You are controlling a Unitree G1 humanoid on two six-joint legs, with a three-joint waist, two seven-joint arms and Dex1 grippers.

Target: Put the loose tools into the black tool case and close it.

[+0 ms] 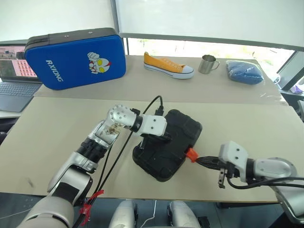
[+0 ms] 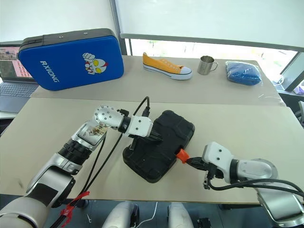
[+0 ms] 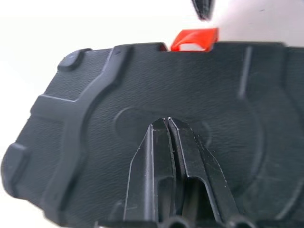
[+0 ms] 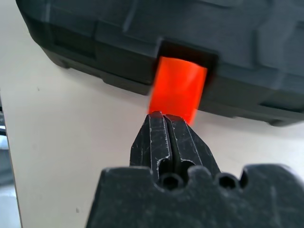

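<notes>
The black tool case [image 1: 178,126] lies with its lid down on the beige table, its orange latch [image 1: 191,154] sticking out of the near right side. My left gripper [image 1: 167,138] is shut, and its tips rest on top of the lid [image 3: 95,95]. My right gripper [image 1: 199,160] is also shut and empty. It lies level beside the case, its tips right at the latch [image 4: 178,88]. The loose tools are out of view.
A blue "RXIONG" case [image 1: 76,57] stands at the back left, next to a laptop [image 1: 14,78]. Along the back lie a yellow shoe [image 1: 167,65], a metal mug [image 1: 207,64] and a blue cloth bundle [image 1: 244,72]. Black cables [image 1: 118,152] hang off my left arm.
</notes>
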